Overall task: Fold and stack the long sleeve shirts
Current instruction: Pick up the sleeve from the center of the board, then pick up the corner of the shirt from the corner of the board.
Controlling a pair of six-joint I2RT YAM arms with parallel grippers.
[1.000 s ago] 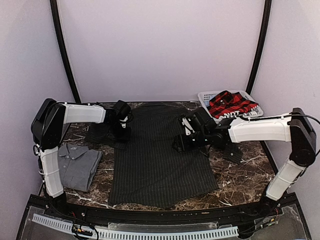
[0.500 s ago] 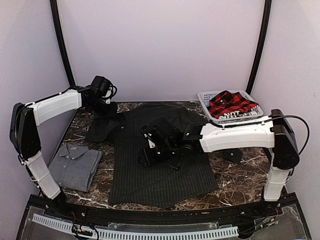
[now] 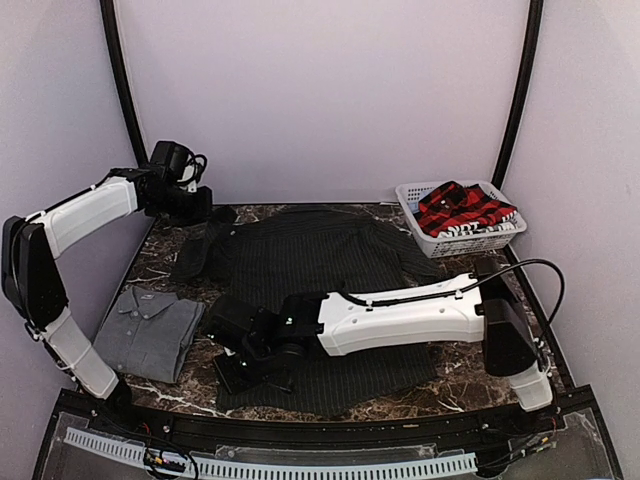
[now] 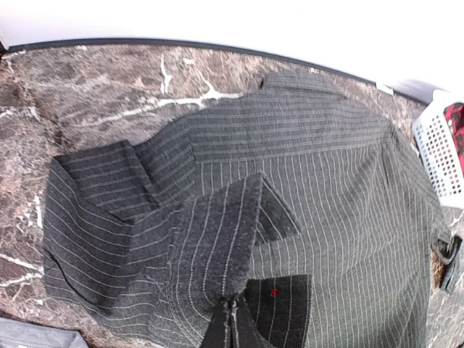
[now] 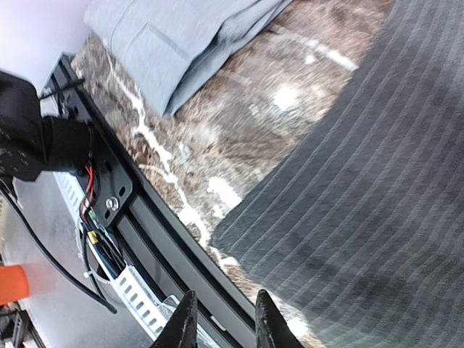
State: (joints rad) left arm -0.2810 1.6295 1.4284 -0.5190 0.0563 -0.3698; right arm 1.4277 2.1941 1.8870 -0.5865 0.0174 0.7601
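Note:
The black pinstripe shirt (image 3: 320,290) lies spread flat on the marble table, collar at the back. My left gripper (image 3: 198,205) is raised at the back left and shut on its left sleeve cuff (image 4: 217,239); the fingers (image 4: 232,325) pinch the cloth, and the sleeve is drawn up over the shirt body. My right gripper (image 3: 228,372) reaches across to the shirt's front-left hem corner (image 5: 239,232). It (image 5: 223,328) is open and empty, just off that corner. The folded grey shirt (image 3: 150,330) lies front left and also shows in the right wrist view (image 5: 181,36). The plaid shirt (image 3: 460,208) sits in the basket.
The white slatted basket (image 3: 470,243) stands at the back right and also shows in the left wrist view (image 4: 438,152). The table's black front rail (image 5: 138,217) with cables runs right under my right gripper. Bare marble (image 3: 490,350) shows to the right of the shirt.
My right arm has swept from the shirt's right middle across to its front-left corner. My left gripper has moved up and back to the left with the sleeve in it.

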